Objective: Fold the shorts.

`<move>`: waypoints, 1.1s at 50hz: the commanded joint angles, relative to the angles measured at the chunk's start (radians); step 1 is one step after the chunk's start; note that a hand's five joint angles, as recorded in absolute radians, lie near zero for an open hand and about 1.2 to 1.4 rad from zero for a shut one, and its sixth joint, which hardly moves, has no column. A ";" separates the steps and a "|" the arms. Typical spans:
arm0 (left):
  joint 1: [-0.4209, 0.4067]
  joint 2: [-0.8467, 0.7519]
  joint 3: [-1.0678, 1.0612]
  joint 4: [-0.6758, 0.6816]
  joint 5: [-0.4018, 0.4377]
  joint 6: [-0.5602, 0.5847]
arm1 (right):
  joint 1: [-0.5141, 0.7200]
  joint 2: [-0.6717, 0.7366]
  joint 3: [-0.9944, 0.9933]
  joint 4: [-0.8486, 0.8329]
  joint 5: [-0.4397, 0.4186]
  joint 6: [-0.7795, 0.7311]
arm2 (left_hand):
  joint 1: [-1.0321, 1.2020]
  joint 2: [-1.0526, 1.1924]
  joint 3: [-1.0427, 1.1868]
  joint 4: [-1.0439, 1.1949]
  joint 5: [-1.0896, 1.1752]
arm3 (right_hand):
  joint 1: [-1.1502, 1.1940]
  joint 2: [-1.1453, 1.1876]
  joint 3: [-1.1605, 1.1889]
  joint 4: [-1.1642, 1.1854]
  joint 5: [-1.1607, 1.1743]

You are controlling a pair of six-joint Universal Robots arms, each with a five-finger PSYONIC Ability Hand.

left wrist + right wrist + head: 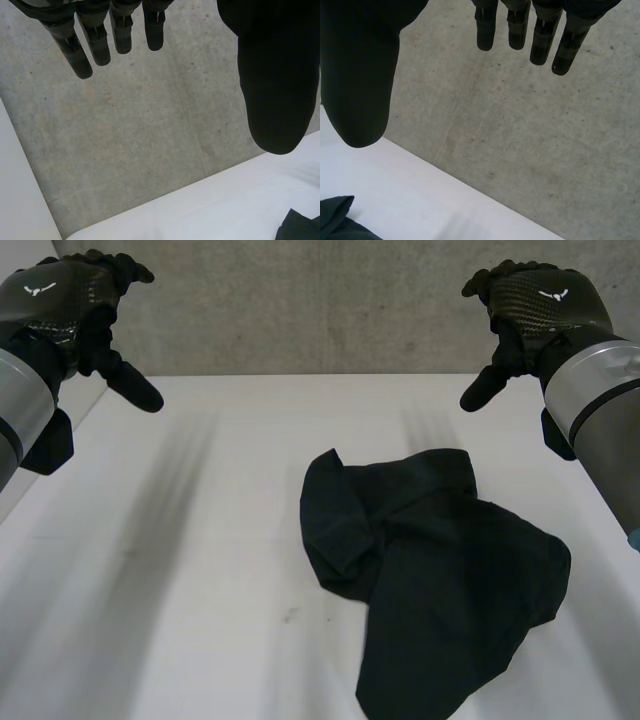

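Crumpled nearest the camera, right of centre on the white surface (pixel 150 570): black shorts (pixel 430 580), layers overlapping, one flap turned over at the left side, lower part running out at the near edge. At far left, left hand (pixel 70 300) raised over the far edge, fingers straight, thumb spread, holding nothing, well apart from the cloth. At far right, right hand (pixel 535 300) likewise open and empty, hovering beyond the shorts. Probable trouble: pinching a bunched ridge rather than one hem, catching several layers and folding creases in. Probably a longer reach for the left hand, hence an uneven pull and a skewed fold. Hard to tell waistband from leg openings, so easy to pick the wrong edge.
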 commanded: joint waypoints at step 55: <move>-0.236 -0.902 0.467 0.554 -0.171 0.556 | -0.029 0.131 0.367 -0.079 -0.364 -0.184 | 1.183 1.191 1.187 1.191 1.177 | 1.191 1.173 1.187 1.163 1.152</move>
